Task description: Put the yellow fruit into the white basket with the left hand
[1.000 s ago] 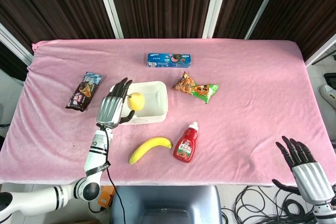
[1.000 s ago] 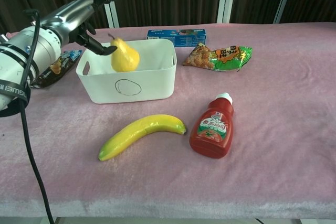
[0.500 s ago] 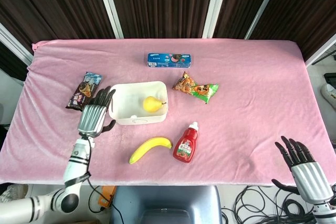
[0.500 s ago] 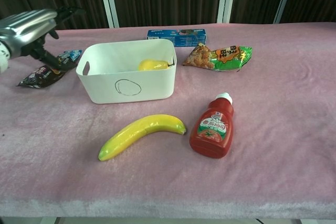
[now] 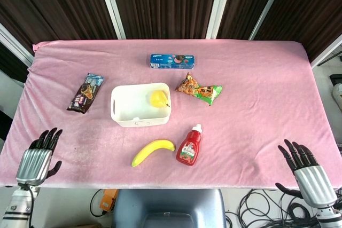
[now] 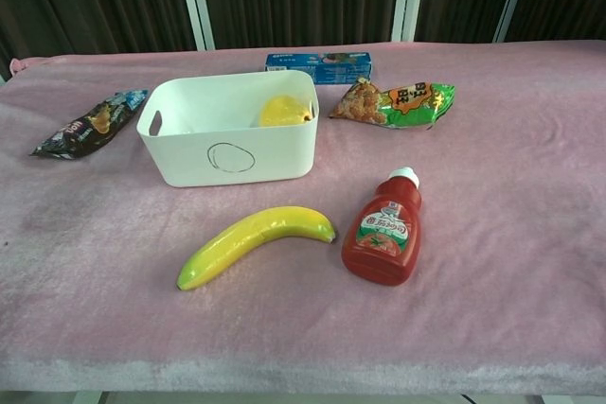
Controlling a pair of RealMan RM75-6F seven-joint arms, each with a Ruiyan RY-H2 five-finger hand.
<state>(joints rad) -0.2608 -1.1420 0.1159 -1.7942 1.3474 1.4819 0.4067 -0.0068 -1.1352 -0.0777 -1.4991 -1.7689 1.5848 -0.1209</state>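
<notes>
A yellow pear (image 5: 157, 99) (image 6: 284, 111) lies inside the white basket (image 5: 122, 116) (image 6: 227, 156), at its right end. A yellow banana (image 5: 153, 151) (image 6: 254, 244) lies on the pink cloth in front of the basket. My left hand (image 5: 38, 157) hangs at the near left table edge, fingers spread and empty, far from the basket. At the near right corner my right hand (image 5: 306, 168) is also spread and empty. Neither hand shows in the chest view.
A red ketchup bottle (image 5: 189, 145) (image 6: 386, 230) lies right of the banana. A snack bag (image 5: 199, 89) (image 6: 393, 101) sits right of the basket, a blue cookie box (image 5: 172, 60) (image 6: 318, 65) behind it, a dark wrapper (image 5: 85, 93) (image 6: 87, 123) to its left.
My left hand let go of the pear, which dropped into the basket and rolled to its right end. The hand then drew back to the near left table edge.
</notes>
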